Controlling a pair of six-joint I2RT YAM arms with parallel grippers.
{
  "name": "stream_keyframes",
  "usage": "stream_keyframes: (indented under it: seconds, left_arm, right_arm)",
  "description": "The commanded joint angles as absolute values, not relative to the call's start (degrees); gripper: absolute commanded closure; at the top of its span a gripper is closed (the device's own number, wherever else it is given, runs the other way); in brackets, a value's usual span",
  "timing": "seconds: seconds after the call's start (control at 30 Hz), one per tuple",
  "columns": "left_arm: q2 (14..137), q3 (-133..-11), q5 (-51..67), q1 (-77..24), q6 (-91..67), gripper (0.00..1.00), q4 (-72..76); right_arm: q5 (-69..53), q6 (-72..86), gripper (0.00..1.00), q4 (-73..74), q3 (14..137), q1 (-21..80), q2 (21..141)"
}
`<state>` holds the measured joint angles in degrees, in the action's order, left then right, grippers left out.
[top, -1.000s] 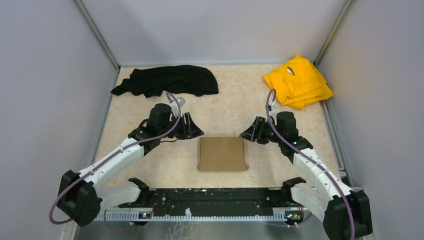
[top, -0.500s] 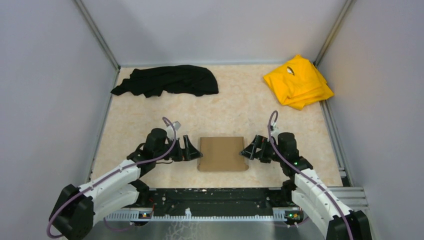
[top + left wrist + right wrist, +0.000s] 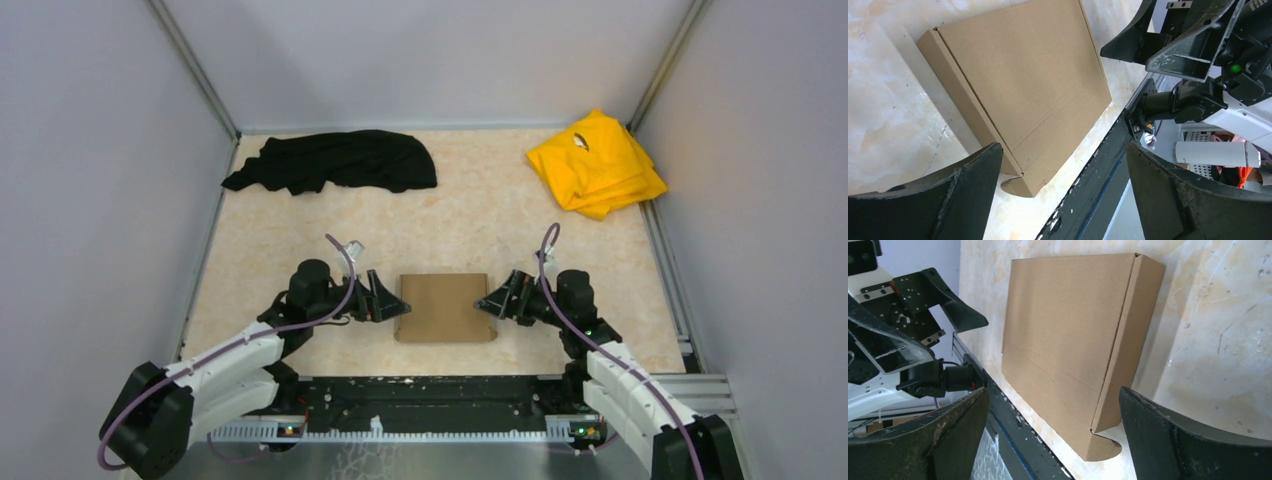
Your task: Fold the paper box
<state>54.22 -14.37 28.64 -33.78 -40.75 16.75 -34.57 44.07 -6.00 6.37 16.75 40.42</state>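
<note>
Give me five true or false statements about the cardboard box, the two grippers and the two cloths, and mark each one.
1. The paper box lies closed and flat. True.
2. The left gripper is clamped on the box. False: its jaws stand open beside the box's left edge, holding nothing.
3. The right gripper is open, at the box's right edge. True.
4. The yellow cloth lies on top of the box. False: it sits in the far right corner, well apart from the box.
5. The black cloth lies toward the far left corner. True.

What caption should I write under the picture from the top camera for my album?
Left pincer and right pincer, both open, sit either side of the flat brown paper box.
</note>
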Motion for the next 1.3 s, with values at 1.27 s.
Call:
stream_keyframes:
  seconds: [1.27]
  left_arm:
    - [61.17, -11.06, 27.24, -37.62, -42.02, 0.01, 23.73]
  right_arm:
    - [-36.78, 44.92, 0.01, -13.08, 5.45, 19.62, 44.91]
